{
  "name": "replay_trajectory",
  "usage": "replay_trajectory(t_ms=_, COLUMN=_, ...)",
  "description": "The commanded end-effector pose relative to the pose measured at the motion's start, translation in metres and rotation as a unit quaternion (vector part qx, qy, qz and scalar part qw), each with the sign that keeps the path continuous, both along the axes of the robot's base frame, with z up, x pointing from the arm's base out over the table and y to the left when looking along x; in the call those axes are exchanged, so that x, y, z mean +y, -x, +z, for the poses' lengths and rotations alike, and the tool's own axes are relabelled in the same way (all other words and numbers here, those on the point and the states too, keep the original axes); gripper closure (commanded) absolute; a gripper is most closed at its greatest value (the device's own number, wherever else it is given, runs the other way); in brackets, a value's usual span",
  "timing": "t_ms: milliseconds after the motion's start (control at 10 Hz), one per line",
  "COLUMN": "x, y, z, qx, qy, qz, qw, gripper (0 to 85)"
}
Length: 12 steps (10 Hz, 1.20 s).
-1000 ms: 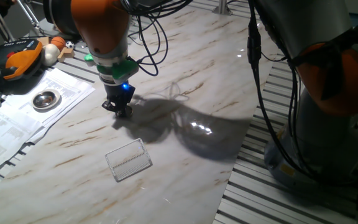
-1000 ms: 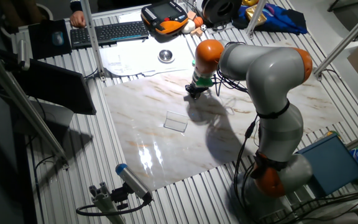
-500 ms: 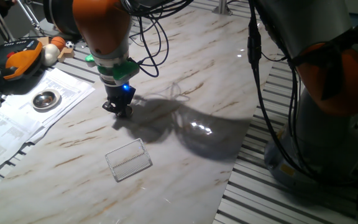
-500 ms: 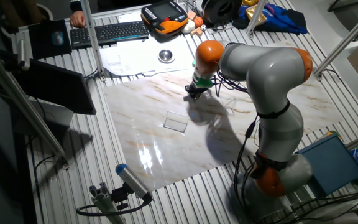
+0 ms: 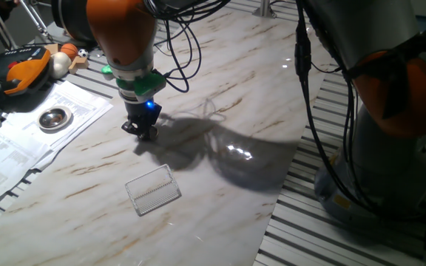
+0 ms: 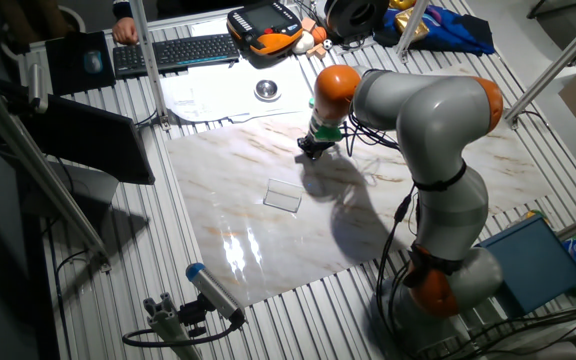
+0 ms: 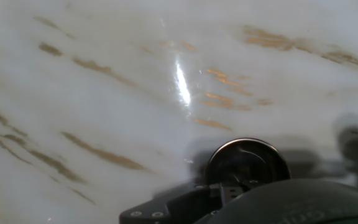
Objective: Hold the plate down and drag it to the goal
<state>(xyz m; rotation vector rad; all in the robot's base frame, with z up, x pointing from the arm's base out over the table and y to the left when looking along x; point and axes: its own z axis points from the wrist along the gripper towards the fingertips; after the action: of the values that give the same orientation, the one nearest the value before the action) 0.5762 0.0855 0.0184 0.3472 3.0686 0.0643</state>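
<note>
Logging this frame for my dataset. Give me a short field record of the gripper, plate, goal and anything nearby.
gripper: black two-finger gripper low on the marble tabletop, jaws shut
plate: small round shiny silver disc under the gripper tip
goal: pale translucent mesh rectangle, apart from the gripper
plate at goal: no
nearby: larger round metal dish on white printed sheets

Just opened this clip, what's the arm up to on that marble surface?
The gripper is down at the marble tabletop, right over the small silver plate, which shows in the hand view just ahead of it. The jaws are shut. The goal, a pale mesh rectangle, lies apart from the gripper, nearer the camera in one fixed view, so the plate hasn't reached it.
</note>
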Motion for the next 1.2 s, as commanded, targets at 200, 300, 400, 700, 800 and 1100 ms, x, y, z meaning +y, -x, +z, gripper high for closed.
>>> replay_trajectory(t_ms=200, x=0.004, y=0.002, z=0.002, qx=0.003, qy=-0.002, qz=-0.002, qw=1.0, gripper=85.0)
replay_trajectory(t_ms=300, x=0.006, y=0.0032, z=0.002, qx=0.004, qy=-0.001, qz=-0.004, qw=1.0, gripper=85.0)
replay_trajectory(t_ms=400, x=0.008, y=0.0049, z=0.003, qx=0.006, qy=-0.001, qz=-0.007, qw=1.0, gripper=85.0)
replay_trajectory(t_ms=700, x=0.015, y=0.0105, z=0.003, qx=0.005, qy=0.0, qz=-0.015, qw=0.9999, gripper=85.0)
replay_trajectory(t_ms=800, x=0.017, y=0.0118, z=0.004, qx=0.006, qy=0.0, qz=-0.016, qw=0.9999, gripper=85.0)
replay_trajectory(t_ms=1100, x=0.021, y=0.0154, z=0.005, qx=0.008, qy=0.0, qz=-0.021, qw=0.9997, gripper=85.0)
